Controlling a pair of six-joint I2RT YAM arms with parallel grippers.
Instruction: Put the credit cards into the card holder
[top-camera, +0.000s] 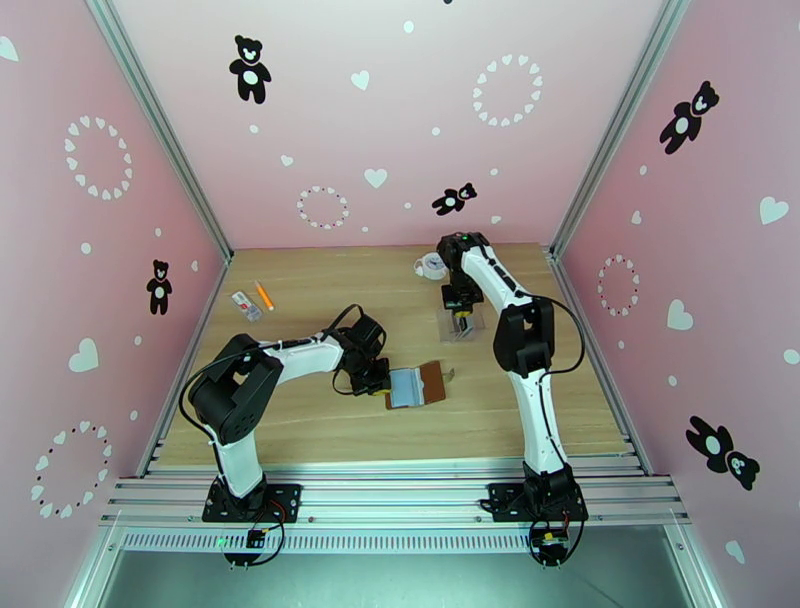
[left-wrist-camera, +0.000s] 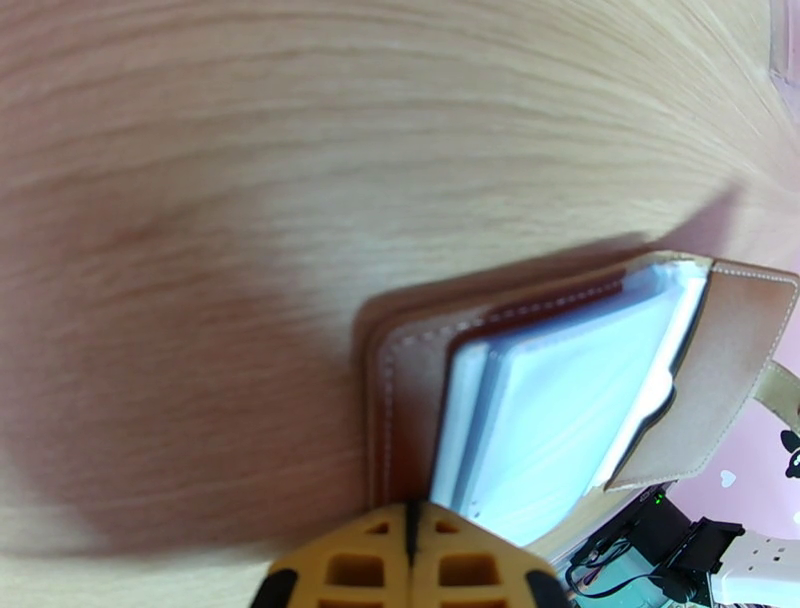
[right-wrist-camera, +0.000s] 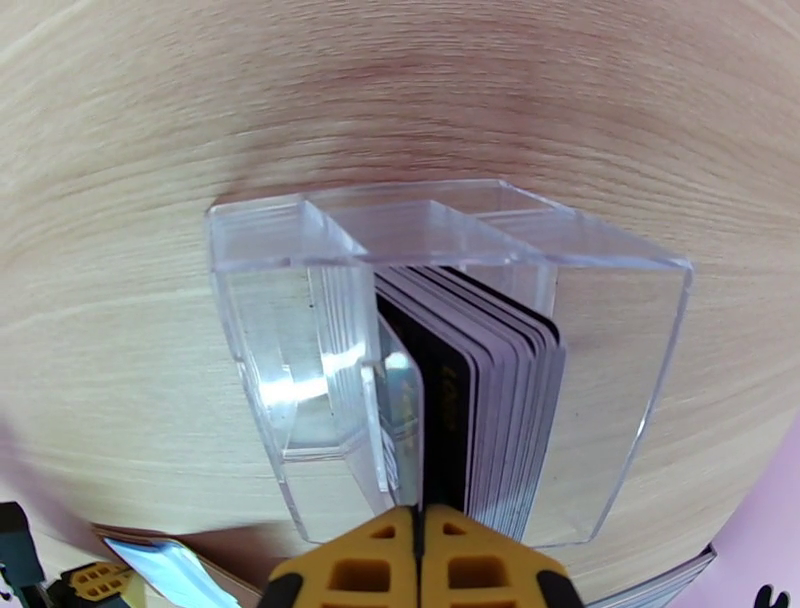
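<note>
- Top external view: bright, even overhead light and sharp focus; the arms cast soft, faint shadows on the table (top-camera: 320, 430).
- Left wrist view: a broad dim shadow covers the wood at left; the card holder (left-wrist-camera: 400, 400) is blurred, its sleeves glaring bluish-white.
- Right wrist view: glints on the clear acrylic stand (right-wrist-camera: 600, 400); the credit cards (right-wrist-camera: 500, 400) are fairly sharp; the wood grain bows at the edges.

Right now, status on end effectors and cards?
Left end effector shut at edge of open brown leather card holder. Right end effector shut on dark card in clear acrylic stand. Nothing blocking.
</note>
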